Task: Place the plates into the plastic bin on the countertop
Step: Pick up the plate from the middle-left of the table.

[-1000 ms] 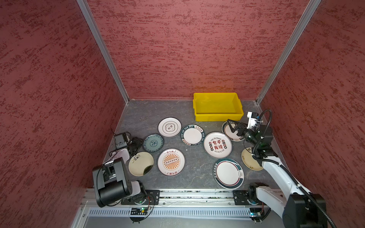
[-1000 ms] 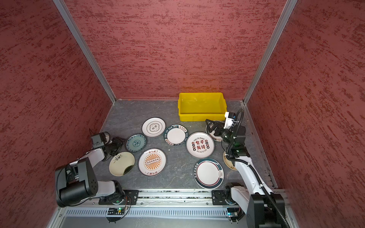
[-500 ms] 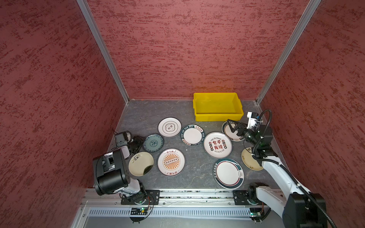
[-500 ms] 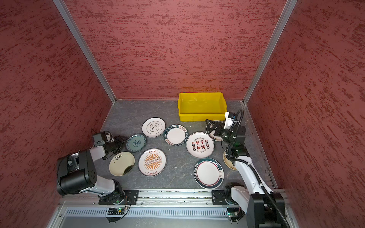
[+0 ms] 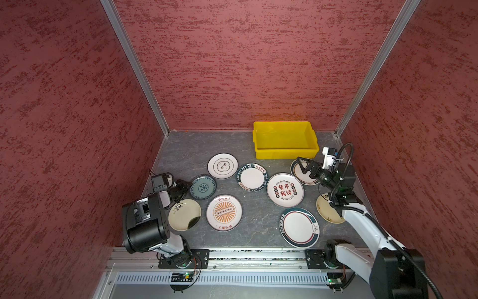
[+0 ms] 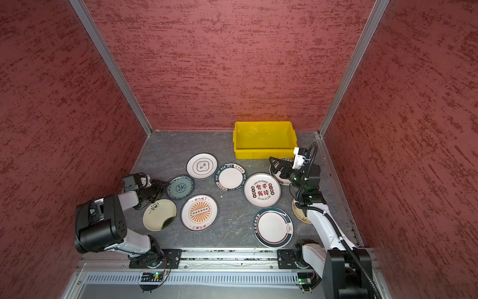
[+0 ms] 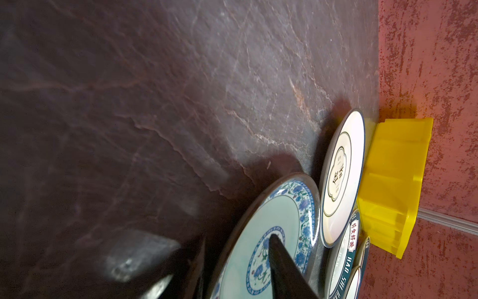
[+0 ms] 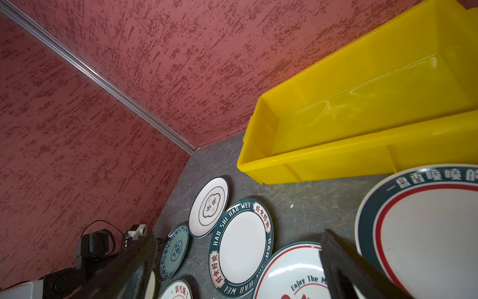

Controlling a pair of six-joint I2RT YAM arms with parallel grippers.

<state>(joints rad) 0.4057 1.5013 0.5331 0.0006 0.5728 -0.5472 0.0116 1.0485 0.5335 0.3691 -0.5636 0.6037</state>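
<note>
Left hand [image 5: 185,190] narrowed; wrist view shows its finger [image 7: 282,271] perhaps touching green plate [image 7: 284,214].

In both top views, the cream-yellow plate [image 5: 324,209] at the right edge of the bench [image 5: 196,147] is half hidden by the right arm [image 5: 362,222]. The teal-rimmed plate [image 5: 300,180] in front of the bin [image 5: 284,154] is partly masked by the right claw [image 5: 301,165]. The left claw [image 5: 186,188] is seen only as a dark mass at the rim of the grey-green plate [image 5: 203,187]. In the left wrist view, that plate is cut off by the picture's edge. One finger [image 7: 282,269] is laid across it and the other is blurred, so a grip cannot be confirmed.
</note>
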